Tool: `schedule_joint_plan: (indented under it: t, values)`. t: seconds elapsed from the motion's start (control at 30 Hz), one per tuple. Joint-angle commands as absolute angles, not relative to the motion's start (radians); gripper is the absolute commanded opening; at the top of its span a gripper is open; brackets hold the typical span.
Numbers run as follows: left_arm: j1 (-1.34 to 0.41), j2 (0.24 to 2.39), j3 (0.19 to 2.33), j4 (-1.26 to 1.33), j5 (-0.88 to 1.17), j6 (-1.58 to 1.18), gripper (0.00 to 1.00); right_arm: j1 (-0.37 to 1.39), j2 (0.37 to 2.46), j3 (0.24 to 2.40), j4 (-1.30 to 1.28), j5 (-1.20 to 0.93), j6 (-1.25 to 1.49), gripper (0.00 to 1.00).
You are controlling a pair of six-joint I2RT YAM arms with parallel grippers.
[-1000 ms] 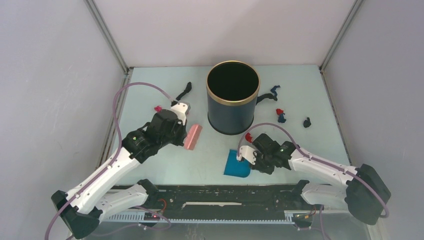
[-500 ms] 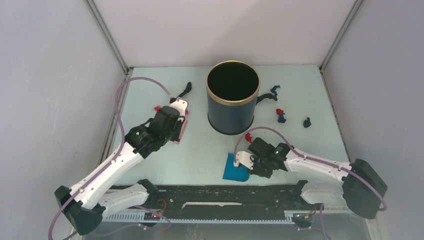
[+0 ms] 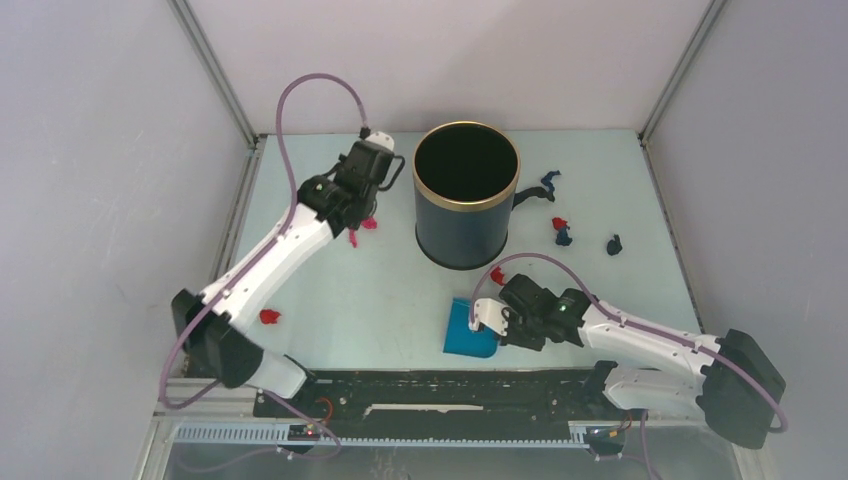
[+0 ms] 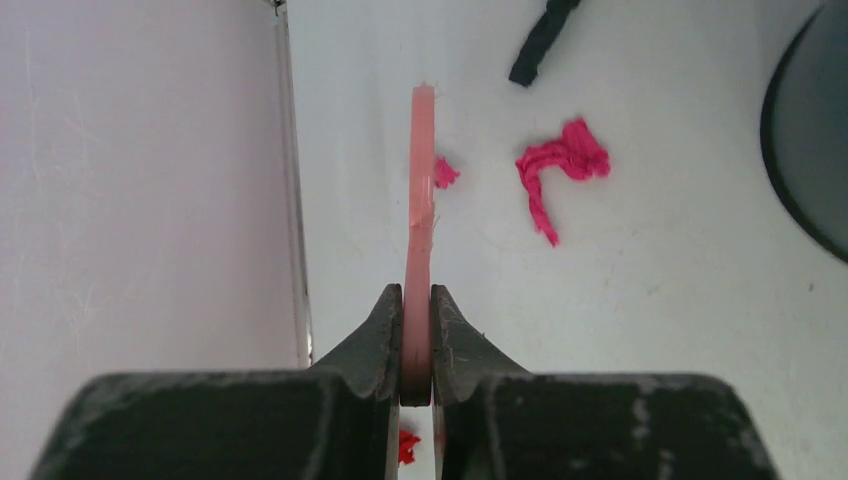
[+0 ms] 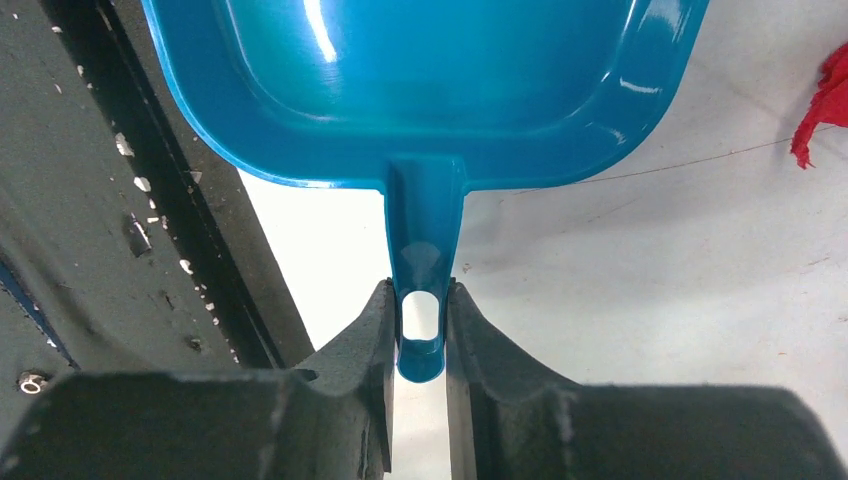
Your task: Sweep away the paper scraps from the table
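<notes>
My left gripper [image 3: 356, 210] is raised over the far left of the table [image 3: 380, 300], beside the bin. It is shut on the pink hand brush [image 4: 420, 200], seen edge-on in the left wrist view. Magenta scraps [image 4: 560, 170] and a black strip [image 4: 540, 40] lie just ahead of the brush. The magenta scraps [image 3: 362, 228] also show from above. My right gripper [image 3: 497, 322] is shut on the handle of the blue dustpan [image 3: 470, 330], which lies flat near the front edge. More scraps lie at the front left [image 3: 268, 316], by the dustpan [image 3: 497, 274] and right of the bin [image 3: 561, 230].
A black bin with a gold rim [image 3: 466, 195] stands upright at the middle back. The grey left wall [image 4: 140, 180] is close to the brush. The black rail strip [image 3: 440, 395] runs right below the dustpan. A black scrap [image 3: 613, 244] lies at the right.
My left arm has swung from the mid-left to the far left beside the bin, carrying the brush. A red scrap at the front left is now uncovered. The right gripper and dustpan have barely moved.
</notes>
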State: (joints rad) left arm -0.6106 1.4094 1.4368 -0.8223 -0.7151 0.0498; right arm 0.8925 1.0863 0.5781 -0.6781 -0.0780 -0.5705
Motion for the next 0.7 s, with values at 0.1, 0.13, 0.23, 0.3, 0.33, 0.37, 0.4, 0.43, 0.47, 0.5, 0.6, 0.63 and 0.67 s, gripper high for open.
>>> schedule_joint_plan:
  t: [0.1, 0.13, 0.23, 0.3, 0.33, 0.37, 0.4, 0.43, 0.47, 0.5, 0.6, 0.63, 0.67]
  values:
    - [-0.466, 1.573, 1.707, -0.707, -0.591, -0.065, 0.00, 0.923, 1.069, 0.602, -0.636, -0.025, -0.549, 0.00]
    - [-0.460, 1.593, 1.727, -0.678, -0.580, -0.077, 0.00, 0.923, 1.065, 0.602, -0.636, -0.025, -0.548, 0.00]
    - [-0.447, 1.663, 1.785, -0.618, -0.548, -0.110, 0.00, 0.925, 1.059, 0.603, -0.634, -0.028, -0.548, 0.00]
    - [-0.426, 1.735, 1.852, -0.614, -0.523, -0.156, 0.00, 0.936, 1.059, 0.610, -0.630, -0.029, -0.544, 0.00]
    - [-0.414, 1.759, 1.873, -0.614, -0.516, -0.195, 0.00, 0.938, 1.064, 0.618, -0.623, -0.039, -0.526, 0.00]
    - [-0.400, 1.781, 1.887, -0.611, -0.494, -0.238, 0.00, 0.937, 1.074, 0.643, -0.622, -0.054, -0.501, 0.00]
    - [-0.382, 1.796, 1.889, -0.599, -0.470, -0.283, 0.00, 0.936, 1.091, 0.686, -0.623, -0.070, -0.469, 0.00]
    - [-0.363, 1.805, 1.884, -0.582, -0.442, -0.335, 0.00, 0.938, 1.118, 0.723, -0.627, -0.086, -0.444, 0.00]
    - [-0.344, 1.809, 1.868, -0.560, -0.411, -0.385, 0.00, 0.941, 1.153, 0.765, -0.638, -0.098, -0.425, 0.00]
    - [-0.321, 1.808, 1.847, -0.531, -0.375, -0.445, 0.00, 0.950, 1.193, 0.804, -0.650, -0.096, -0.403, 0.00]
    - [-0.260, 1.791, 1.737, -0.407, -0.282, -0.635, 0.00, 0.970, 1.318, 0.925, -0.676, -0.042, -0.318, 0.00]
    - [-0.246, 1.784, 1.697, -0.368, -0.266, -0.670, 0.00, 0.974, 1.352, 0.961, -0.685, -0.037, -0.288, 0.00]
    - [-0.232, 1.781, 1.666, -0.329, -0.250, -0.733, 0.00, 0.979, 1.389, 0.992, -0.697, -0.036, -0.263, 0.00]
